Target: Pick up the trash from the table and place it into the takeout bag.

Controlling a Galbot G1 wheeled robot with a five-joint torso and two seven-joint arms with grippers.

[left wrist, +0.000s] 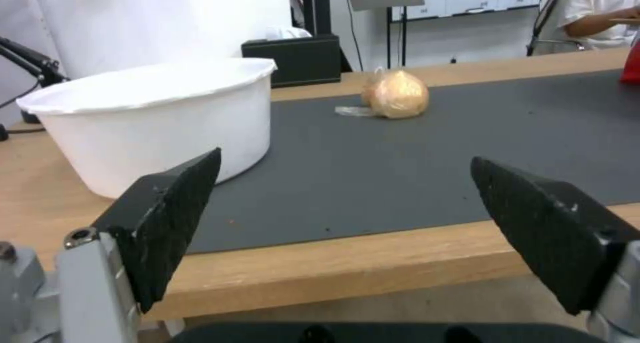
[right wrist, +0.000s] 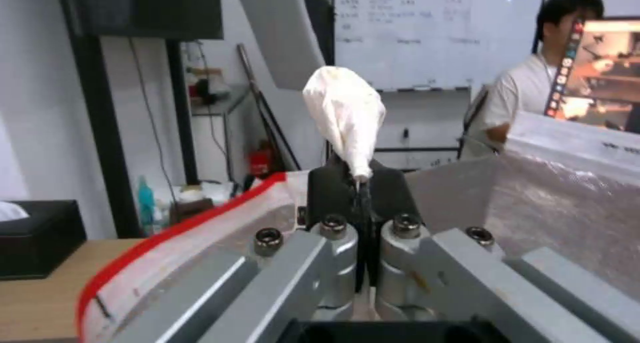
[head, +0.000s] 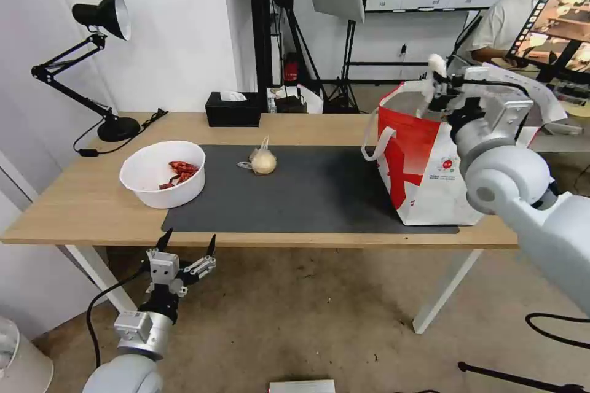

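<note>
Jaws clamped on the crumpled tissue, the right gripper hangs over the open takeout bag at the tabletop's right end, so this piece looks ready to drop in. Left to go, I'd say: the white bowl and the knotted bag on the grey mat. Left gripper waits just in front of the front edge, a little above table height, jaws apart. Lamp and tissue box sit clear at the back
</note>
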